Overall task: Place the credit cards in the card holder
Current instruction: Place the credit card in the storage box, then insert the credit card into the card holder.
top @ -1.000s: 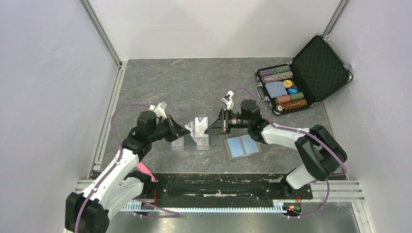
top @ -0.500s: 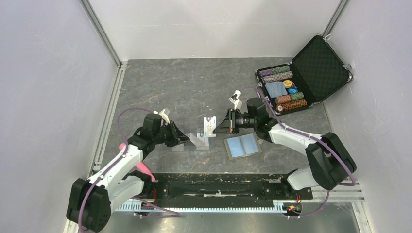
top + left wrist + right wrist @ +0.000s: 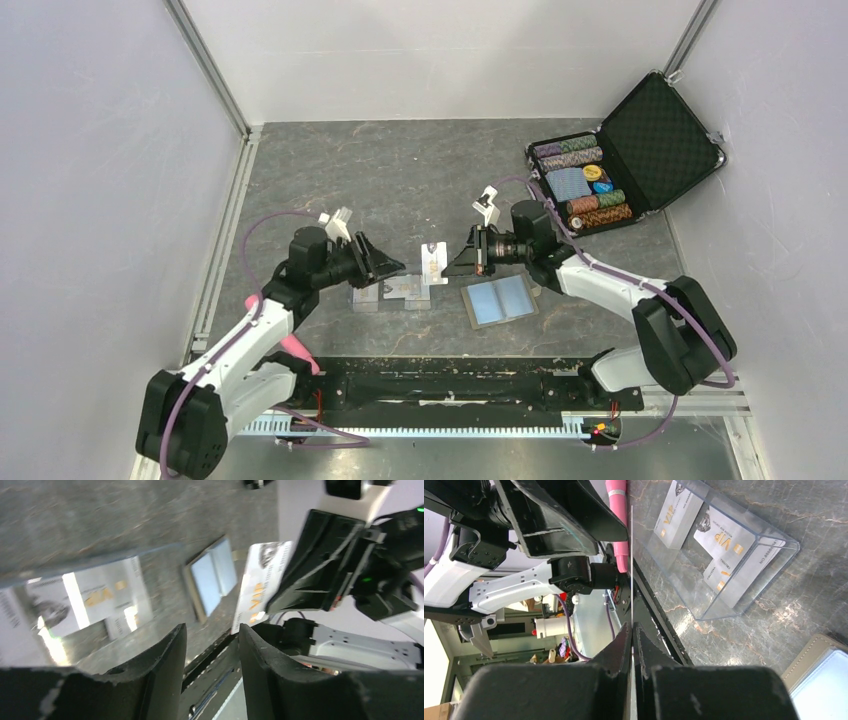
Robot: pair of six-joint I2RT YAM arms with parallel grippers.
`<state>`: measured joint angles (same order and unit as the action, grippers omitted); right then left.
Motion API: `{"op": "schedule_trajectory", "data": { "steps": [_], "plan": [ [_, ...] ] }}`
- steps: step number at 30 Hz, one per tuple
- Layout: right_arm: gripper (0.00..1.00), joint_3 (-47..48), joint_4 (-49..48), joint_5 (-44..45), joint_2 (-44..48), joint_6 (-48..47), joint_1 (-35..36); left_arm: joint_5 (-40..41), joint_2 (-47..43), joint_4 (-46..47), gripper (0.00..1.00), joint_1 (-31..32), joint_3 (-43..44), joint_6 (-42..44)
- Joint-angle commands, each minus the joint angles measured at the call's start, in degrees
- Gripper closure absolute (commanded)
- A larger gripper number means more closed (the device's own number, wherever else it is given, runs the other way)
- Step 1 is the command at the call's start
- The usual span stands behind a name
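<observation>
Extraction done: right claw point(image 3: 446, 268) clamps the thin whitish gold-marked credit card point(image 3: 433, 261), now lifted clear of the transparent plastic case point(image 3: 390, 293); left claw point(image 3: 393, 268) stands apart, empty. Open olive bifold card holder point(image 3: 500, 300) comes next.

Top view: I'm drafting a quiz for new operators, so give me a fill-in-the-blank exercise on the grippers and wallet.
1. The right gripper is ___ on a card.
2. The left gripper is ___, holding nothing.
3. The wallet lies open, its ___ pockets facing up.
Missing words: shut; open; blue.
</observation>
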<state>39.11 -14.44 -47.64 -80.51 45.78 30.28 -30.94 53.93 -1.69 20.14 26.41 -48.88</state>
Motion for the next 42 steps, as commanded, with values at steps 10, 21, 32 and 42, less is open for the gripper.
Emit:
{"op": "schedule_trajectory", "data": {
  "steps": [10, 21, 32, 42],
  "plan": [
    [1.00, 0.65, 22.18, 0.94, 6.81, -14.79, -11.86, -3.38, 15.39, 13.97, 0.52, 14.63, 9.11, -2.90],
    [1.00, 1.45, 46.77, 8.41, 9.34, -37.67, -26.28, 8.77, 40.29, -13.81, 0.64, 30.62, 32.24, 8.63],
    [1.00, -1.02, 49.24, 8.36, 10.94, -41.06, -26.60, 16.83, 51.68, -29.51, 0.89, 33.94, 42.09, 16.13],
    [1.00, -2.64, 47.63, 3.93, 6.14, -42.28, -26.63, 18.90, 55.69, -32.49, 0.93, 34.09, 44.49, 17.90]
  ]
}}
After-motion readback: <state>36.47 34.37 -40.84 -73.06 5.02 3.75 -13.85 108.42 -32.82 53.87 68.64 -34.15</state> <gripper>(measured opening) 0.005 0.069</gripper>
